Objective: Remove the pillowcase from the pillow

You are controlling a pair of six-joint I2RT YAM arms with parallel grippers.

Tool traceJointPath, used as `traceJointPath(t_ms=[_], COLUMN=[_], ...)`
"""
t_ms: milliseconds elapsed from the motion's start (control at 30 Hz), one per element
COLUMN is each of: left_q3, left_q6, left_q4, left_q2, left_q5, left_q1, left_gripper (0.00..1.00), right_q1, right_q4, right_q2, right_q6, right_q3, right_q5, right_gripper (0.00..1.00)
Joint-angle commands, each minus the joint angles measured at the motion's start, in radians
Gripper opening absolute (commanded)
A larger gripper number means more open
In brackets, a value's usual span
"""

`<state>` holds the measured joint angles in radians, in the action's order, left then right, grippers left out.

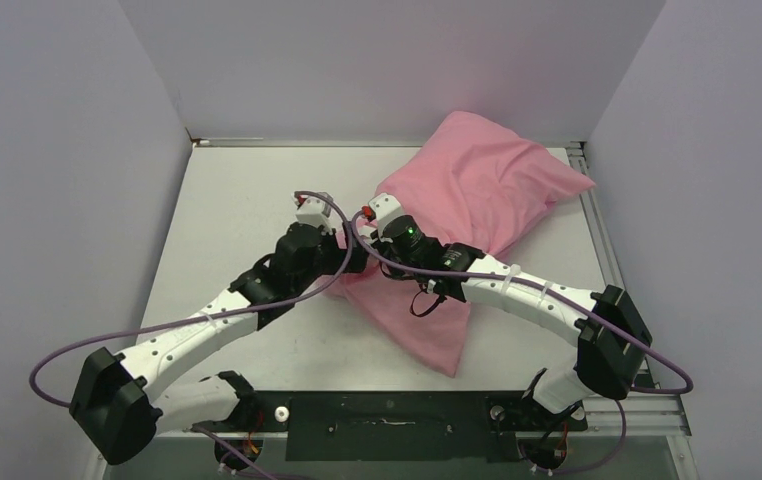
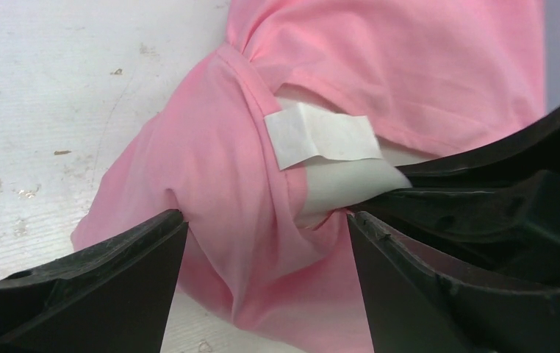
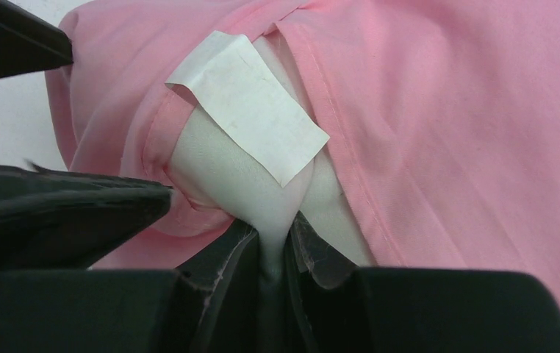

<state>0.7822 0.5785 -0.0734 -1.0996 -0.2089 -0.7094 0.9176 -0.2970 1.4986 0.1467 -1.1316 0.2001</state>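
Note:
The pink pillowcase (image 1: 487, 190) covers the pillow, which lies across the right half of the table. At its open left end a corner of the white pillow (image 3: 225, 169) with a white label (image 3: 251, 107) pokes out. My right gripper (image 3: 270, 243) is shut on that white corner; in the top view it (image 1: 365, 250) meets the left gripper at the pillow's left end. My left gripper (image 2: 262, 220) is open, its jaws straddling a bunched fold of the pillowcase (image 2: 211, 169) just beside the pillow corner (image 2: 343, 180). The right gripper's fingers (image 2: 483, 184) show at the right of the left wrist view.
The white table (image 1: 237, 190) is bounded by grey walls at the back and on both sides. A metal rail (image 1: 597, 220) runs along the table's right edge. Purple cables (image 1: 187, 322) loop off both arms.

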Motion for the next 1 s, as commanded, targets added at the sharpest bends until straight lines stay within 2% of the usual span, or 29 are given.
traceJointPath(t_ms=[0,233,300,467,600,767,933,967], left_q3=[0.059,0.048,0.030,-0.062,-0.152,-0.222,-0.258,-0.268], left_q6=[-0.087,-0.131,-0.130,-0.075,0.009,0.063,0.077,0.082], left_q4=[-0.021,-0.068,-0.067,-0.021,0.053,0.124,0.179,0.193], left_q2=[-0.057,-0.125,-0.129,-0.124,-0.118,-0.102,-0.074,-0.070], left_q5=[-0.132,-0.354,-0.377,-0.299,-0.168,-0.089,-0.015,0.006], left_q1=[-0.041,-0.042,-0.023,0.070,0.156,0.220,0.234,0.234], left_gripper=[0.82,0.82,0.78,0.64,0.52,0.43,0.14,0.11], right_q1=[0.013,0.017,0.015,0.004,-0.011,-0.030,-0.052,-0.054], right_q4=[0.017,0.003,0.003,0.012,0.033,0.057,0.060,0.058], right_q2=[-0.022,-0.046,-0.063,-0.112,-0.151,-0.193,-0.217,-0.218], right_q6=[0.026,0.027,0.031,0.045,0.067,0.094,0.114,0.114], right_q3=[0.006,0.015,0.021,0.046,0.076,0.110,0.122,0.120], right_q5=[-0.037,-0.029,-0.024,-0.017,-0.015,-0.010,-0.021,-0.027], right_gripper=[0.05,0.05,0.05,0.05,0.05,0.05,0.05,0.05])
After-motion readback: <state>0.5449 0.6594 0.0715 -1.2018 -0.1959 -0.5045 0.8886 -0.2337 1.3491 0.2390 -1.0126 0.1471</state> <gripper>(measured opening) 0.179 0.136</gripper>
